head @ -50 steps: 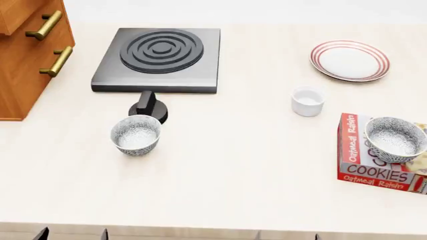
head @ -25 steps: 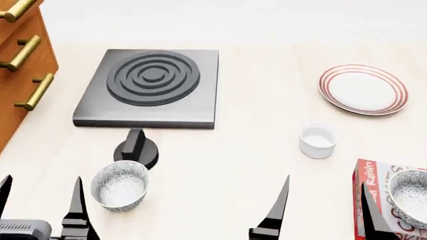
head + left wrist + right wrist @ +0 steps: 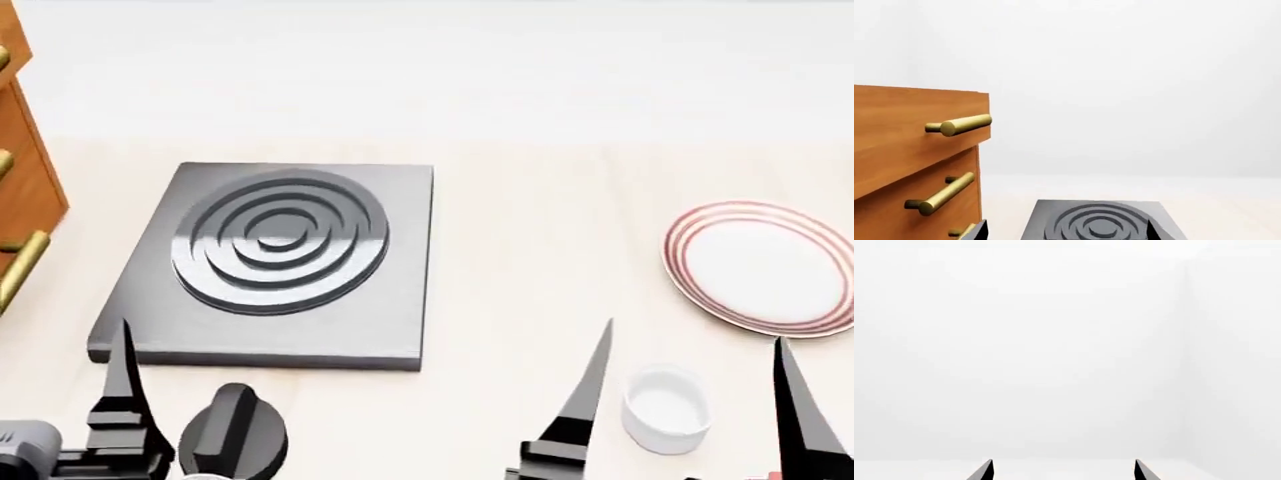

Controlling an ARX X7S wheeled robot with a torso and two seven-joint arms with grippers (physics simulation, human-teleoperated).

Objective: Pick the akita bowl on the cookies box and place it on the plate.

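Pale cream table (image 3: 534, 240) fills the head view under a blank white backdrop as both arms rise from the near edge. The right gripper (image 3: 694, 385) stands with its two dark pointed fingers spread wide and nothing between them; the right wrist view shows only the two fingertips against white wall. A small plain white cup (image 3: 665, 408) sits on the table between those fingers as the head camera sees it, whether it lies under them cannot be told. Just beyond and outboard of the right gripper lies the round shallow white plate with thin red rings (image 3: 763, 265), bare. The left gripper's two dark fingers are spread wide as well. Ahead of it rests a flat dark-grey square burner plate with concentric rings (image 3: 278, 255), a black round knob (image 3: 234, 440) near that gripper, and an orange wooden cabinet with brass bar handles (image 3: 914, 165) to the outboard side.

Of the red-and-white cookies box only a sliver shows at the bottom-right edge of the head view; the speckled akita bowl on it lies outside the frame. By this evidence the task is barely under way: nothing is grasped, the pick and the placing on the plate remain.
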